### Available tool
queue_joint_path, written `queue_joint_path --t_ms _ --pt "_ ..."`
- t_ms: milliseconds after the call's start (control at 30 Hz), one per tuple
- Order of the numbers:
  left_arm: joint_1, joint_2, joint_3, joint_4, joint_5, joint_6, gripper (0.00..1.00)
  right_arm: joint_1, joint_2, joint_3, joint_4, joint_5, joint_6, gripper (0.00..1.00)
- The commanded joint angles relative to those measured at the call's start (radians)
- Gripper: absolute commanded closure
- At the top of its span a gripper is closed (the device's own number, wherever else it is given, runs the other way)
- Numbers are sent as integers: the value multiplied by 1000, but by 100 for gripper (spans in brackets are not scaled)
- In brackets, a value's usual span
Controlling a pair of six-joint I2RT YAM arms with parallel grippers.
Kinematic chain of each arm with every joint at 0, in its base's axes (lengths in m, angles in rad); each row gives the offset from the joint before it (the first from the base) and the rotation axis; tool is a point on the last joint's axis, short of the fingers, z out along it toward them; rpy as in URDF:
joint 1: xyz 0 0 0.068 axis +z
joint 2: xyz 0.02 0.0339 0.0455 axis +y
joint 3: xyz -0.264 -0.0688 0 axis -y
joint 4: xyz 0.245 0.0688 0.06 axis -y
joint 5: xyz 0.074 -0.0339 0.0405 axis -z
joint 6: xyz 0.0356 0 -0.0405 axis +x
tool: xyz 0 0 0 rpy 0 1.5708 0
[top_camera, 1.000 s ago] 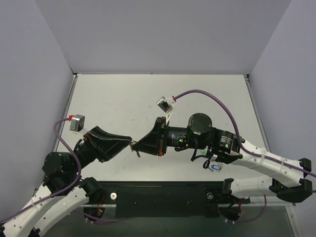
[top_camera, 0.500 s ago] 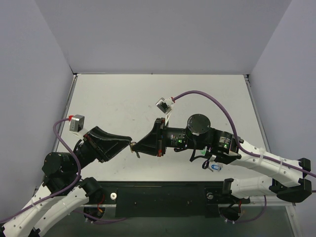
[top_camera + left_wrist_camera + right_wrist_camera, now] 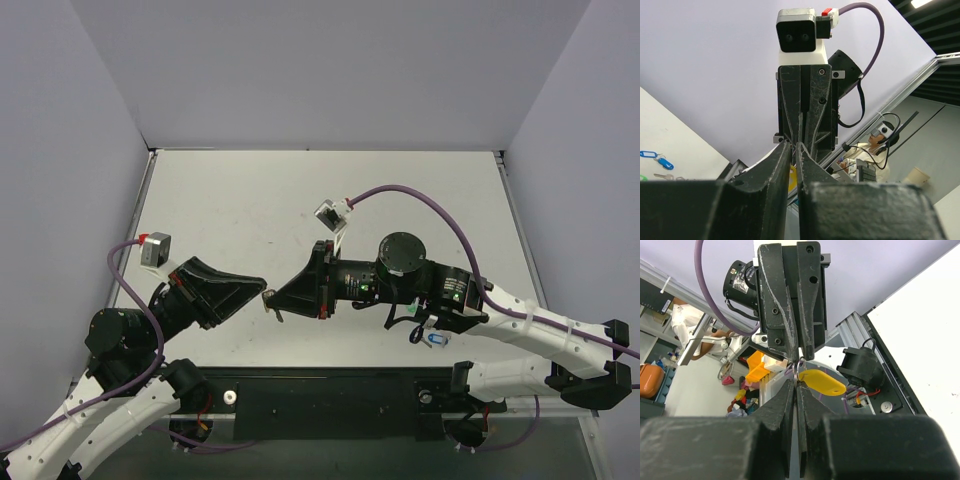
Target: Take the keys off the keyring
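Note:
My two grippers meet tip to tip above the near middle of the table. My left gripper [image 3: 262,293] is shut, its fingertips [image 3: 793,146] pinched together, with a bit of yellow showing behind them. My right gripper [image 3: 275,297] is shut too; in its wrist view its tips [image 3: 796,383] pinch the thin silver keyring [image 3: 799,371], whose upper part reaches the left gripper's tips [image 3: 799,356]. A yellow-capped key [image 3: 822,382] hangs from the ring to the right, free of both grippers. In the top view the bundle [image 3: 272,303] is a tiny dark speck.
A blue-capped key [image 3: 437,340] lies on the table under my right arm; it also shows in the left wrist view [image 3: 655,158] beside a silver key [image 3: 664,176]. The table's near edge and a black rail [image 3: 330,395] lie close below the grippers.
Both grippers, still joined at the ring, have stayed in place. The left gripper has closed; the right one has stayed shut.

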Motion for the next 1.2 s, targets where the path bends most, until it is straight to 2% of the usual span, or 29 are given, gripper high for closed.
queue_joint_path --t_ms 0,133,367,600,1167 --pt "-2 -6 18 26 -9 14 87 7 -11 -6 59 -3 1 100" --pt "-1 -3 16 22 -6 18 100 8 -14 -6 51 -3 0 100" --pt "-2 4 26 -16 7 56 100 7 -17 10 25 2 -11 100" --pt "-1 2 70 -131 28 138 100 7 -14 45 -12 3 -33 100" --pt "-2 7 93 -294 143 290 100 7 29 117 -90 -11 -59 100"
